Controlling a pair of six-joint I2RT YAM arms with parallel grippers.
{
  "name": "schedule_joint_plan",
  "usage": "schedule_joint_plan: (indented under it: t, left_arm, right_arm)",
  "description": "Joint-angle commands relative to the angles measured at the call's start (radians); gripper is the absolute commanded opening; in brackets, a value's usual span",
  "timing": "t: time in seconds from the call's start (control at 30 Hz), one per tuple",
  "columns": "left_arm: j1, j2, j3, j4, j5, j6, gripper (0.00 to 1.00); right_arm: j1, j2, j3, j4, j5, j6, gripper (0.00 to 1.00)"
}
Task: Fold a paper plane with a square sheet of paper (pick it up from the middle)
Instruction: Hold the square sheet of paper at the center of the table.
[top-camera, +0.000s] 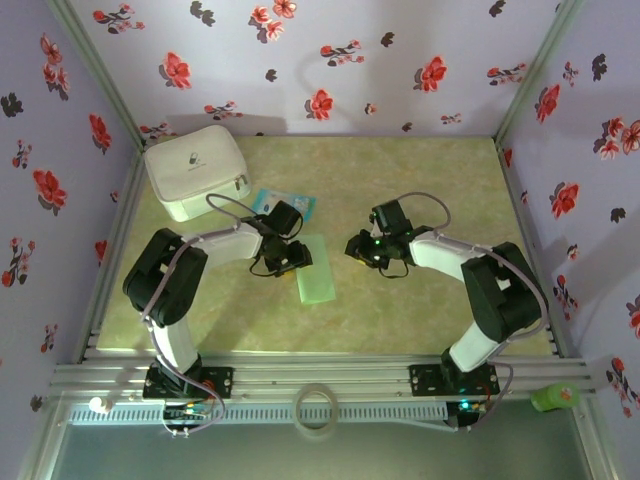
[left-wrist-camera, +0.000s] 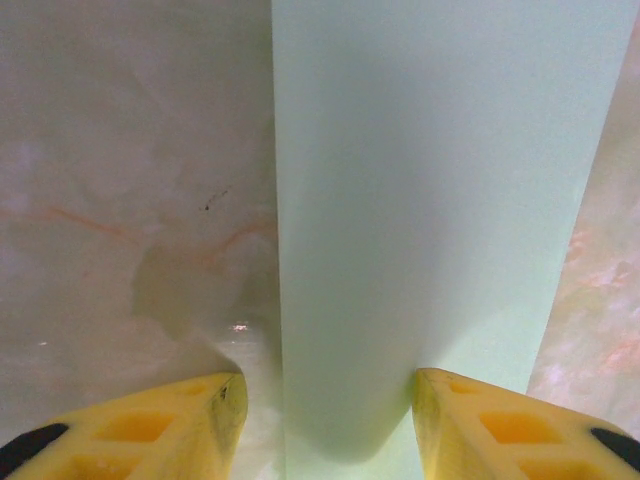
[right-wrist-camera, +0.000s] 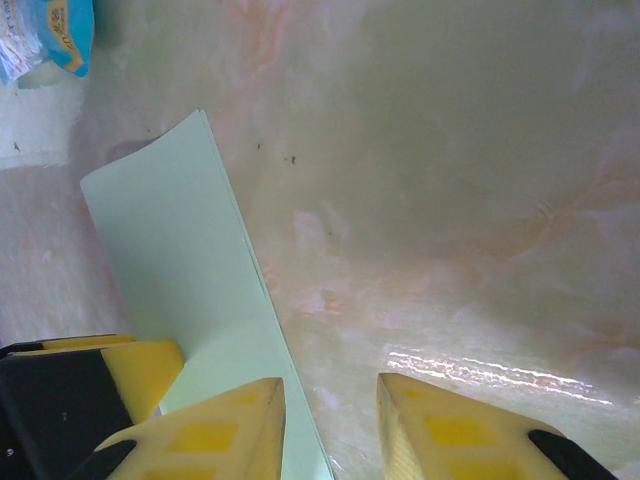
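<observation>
A white zipped pouch (top-camera: 195, 170) sits in the far left corner of the tabletop (top-camera: 430, 310), with a small blue-and-white packet (top-camera: 285, 205) just to its right. Near the tabletop's middle, the left gripper (top-camera: 287, 258) hangs low. Its yellow fingers (left-wrist-camera: 170, 425) are parted astride one end of the square sheet of paper (top-camera: 318, 272), and one finger stands clear of the paper's edge. The sheet lies flat, creased into a narrow pale green strip. Right of it, the right gripper (top-camera: 368, 252) hovers with fingers (right-wrist-camera: 470, 430) apart over bare surface, gripping nothing, one finger overlapping the strip's edge.
</observation>
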Motion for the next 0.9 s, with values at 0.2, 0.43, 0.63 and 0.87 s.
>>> schedule_joint_plan:
  t: [0.2,0.43,0.63,0.87]
  left_arm:
    - [-0.007,0.084,-0.010,-0.050,-0.081,0.008,0.50]
    - [-0.010,0.098,-0.003,-0.057,-0.080,0.017,0.51]
    - [-0.012,0.105,-0.003,-0.050,-0.082,0.012,0.51]
    - [-0.012,0.110,-0.002,-0.051,-0.081,0.015,0.50]
  right_arm:
    - [0.013,0.014,0.030,-0.007,-0.013,-0.015,0.30]
    - [0.017,0.016,0.038,-0.013,-0.012,-0.019,0.31]
    - [0.020,0.016,0.039,-0.013,-0.010,-0.019,0.31]
    - [0.025,0.026,0.046,-0.013,-0.021,-0.023,0.31]
